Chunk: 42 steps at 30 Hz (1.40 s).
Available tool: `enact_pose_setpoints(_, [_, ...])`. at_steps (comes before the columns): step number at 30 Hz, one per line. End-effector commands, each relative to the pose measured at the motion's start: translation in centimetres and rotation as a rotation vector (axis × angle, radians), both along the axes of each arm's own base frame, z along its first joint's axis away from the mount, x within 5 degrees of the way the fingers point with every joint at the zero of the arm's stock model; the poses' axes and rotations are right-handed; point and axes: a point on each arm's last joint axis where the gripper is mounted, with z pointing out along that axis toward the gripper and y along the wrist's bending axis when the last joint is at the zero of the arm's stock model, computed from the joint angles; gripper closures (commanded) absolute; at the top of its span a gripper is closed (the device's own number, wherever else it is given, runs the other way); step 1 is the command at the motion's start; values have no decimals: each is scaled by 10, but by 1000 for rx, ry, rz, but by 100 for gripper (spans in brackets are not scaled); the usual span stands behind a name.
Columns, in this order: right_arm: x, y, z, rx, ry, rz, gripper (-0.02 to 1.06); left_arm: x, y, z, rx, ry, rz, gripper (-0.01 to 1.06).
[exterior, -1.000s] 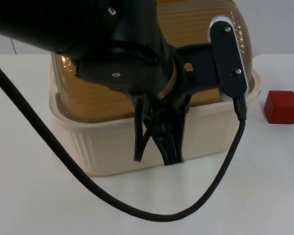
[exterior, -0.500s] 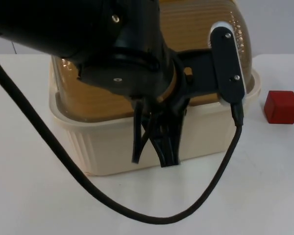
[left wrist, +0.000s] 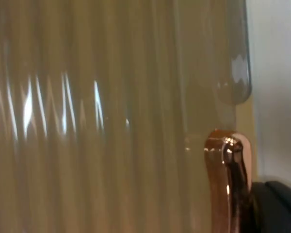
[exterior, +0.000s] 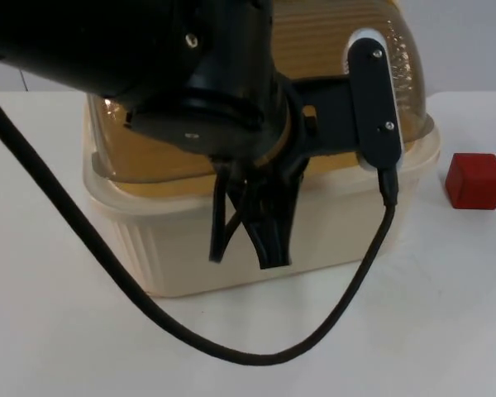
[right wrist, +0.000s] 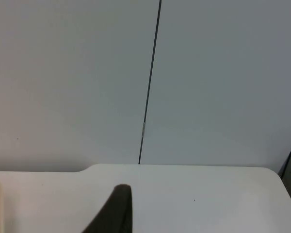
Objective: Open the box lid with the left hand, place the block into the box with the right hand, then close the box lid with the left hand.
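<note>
Left end effector [exterior: 244, 248] over the box [exterior: 256, 240] front, fingers spread, gripping nothing. Amber lid [exterior: 347, 50] raised. Red block [exterior: 475, 179] on table [exterior: 446, 289]; right end effector's state unclear.

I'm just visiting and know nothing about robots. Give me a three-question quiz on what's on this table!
1. True or false: the red block lies inside the cream box.
2. What colour is the ribbed lid? A green, B amber, C blue.
3. Fill in: the left gripper hangs in front of the box's ____ wall.

Key: 1 false, it sits on the white table beside the box. 2 B. 3 front.
</note>
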Motion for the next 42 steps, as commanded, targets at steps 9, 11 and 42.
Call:
enact_pose_setpoints(9, [-1,0,1,-6,-7,2,4,4,-9,21,-1,-16,-52,105])
enact_pose_setpoints(11, [-1,0,1,-6,-7,2,4,7,-13,29,-16,-31,-64,105])
enact_pose_setpoints(42, [-1,0,2,-7,-7,2,4,74,20,117,-250,-203,109,105])
